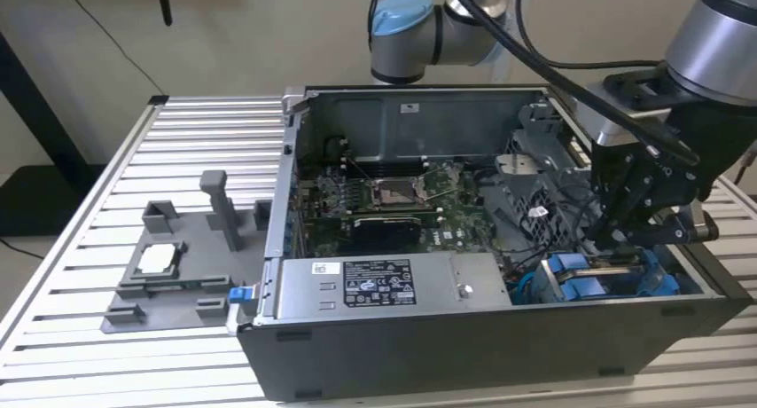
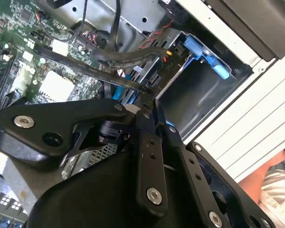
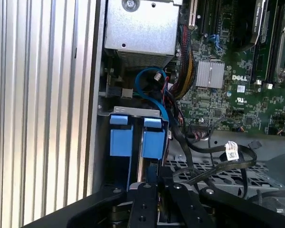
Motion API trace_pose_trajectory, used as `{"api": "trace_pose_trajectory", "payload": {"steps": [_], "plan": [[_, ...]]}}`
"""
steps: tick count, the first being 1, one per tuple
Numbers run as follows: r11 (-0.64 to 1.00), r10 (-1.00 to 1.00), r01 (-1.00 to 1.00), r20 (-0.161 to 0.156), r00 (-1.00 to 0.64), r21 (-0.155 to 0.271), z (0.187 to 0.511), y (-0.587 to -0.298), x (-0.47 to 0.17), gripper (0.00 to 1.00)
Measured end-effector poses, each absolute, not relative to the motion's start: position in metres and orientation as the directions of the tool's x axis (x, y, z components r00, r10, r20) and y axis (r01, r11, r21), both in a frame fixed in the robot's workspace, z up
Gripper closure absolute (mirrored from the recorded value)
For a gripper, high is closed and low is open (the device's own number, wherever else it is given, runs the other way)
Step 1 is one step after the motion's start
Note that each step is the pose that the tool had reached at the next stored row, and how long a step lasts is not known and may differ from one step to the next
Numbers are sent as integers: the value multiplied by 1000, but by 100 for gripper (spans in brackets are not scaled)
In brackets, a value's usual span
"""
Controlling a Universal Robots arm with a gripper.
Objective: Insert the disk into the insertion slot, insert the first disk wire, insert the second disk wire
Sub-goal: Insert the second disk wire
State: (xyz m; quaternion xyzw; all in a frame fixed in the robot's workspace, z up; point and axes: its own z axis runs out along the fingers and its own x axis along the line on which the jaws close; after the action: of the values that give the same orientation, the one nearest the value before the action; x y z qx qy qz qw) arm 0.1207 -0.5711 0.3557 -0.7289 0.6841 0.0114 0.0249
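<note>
My gripper (image 1: 612, 247) hangs inside the open computer case at the exterior view's right, directly over the insertion slot (image 1: 605, 282). Blue carrier pieces of the disk (image 3: 153, 141) stand in that slot (image 3: 133, 112); its metal body is mostly hidden. In both wrist views the black fingers (image 2: 145, 124) stand close together, shut on the end of a flat black disk wire (image 2: 85, 64) that runs back toward the motherboard. More black wires (image 3: 218, 159) loop beside the gripper (image 3: 157, 184), one carrying a white tag. A dark bay cavity (image 2: 192, 97) with a blue latch lies beside the gripper (image 2: 149, 97).
The grey labelled power-supply box (image 1: 378, 288) borders the slot on the exterior view's left. The motherboard (image 1: 391, 200) lies deeper in the case. A grey fixture (image 1: 166, 288) holding a small silver chip (image 1: 159, 259) stands on the slatted table. A person's hand (image 2: 275, 178) is near the case.
</note>
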Motion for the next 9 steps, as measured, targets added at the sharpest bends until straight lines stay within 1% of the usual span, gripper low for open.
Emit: {"api": "trace_pose_trajectory", "payload": {"steps": [3, 6, 9], "plan": [[-45, -997, -999, -57, 46, -20, 355, -572, 121, 84], [-45, -997, -999, -59, 44, 0, 354, -574, 124, 84], [-45, -997, -999, -65, 44, 10, 353, -577, 128, 84]]}}
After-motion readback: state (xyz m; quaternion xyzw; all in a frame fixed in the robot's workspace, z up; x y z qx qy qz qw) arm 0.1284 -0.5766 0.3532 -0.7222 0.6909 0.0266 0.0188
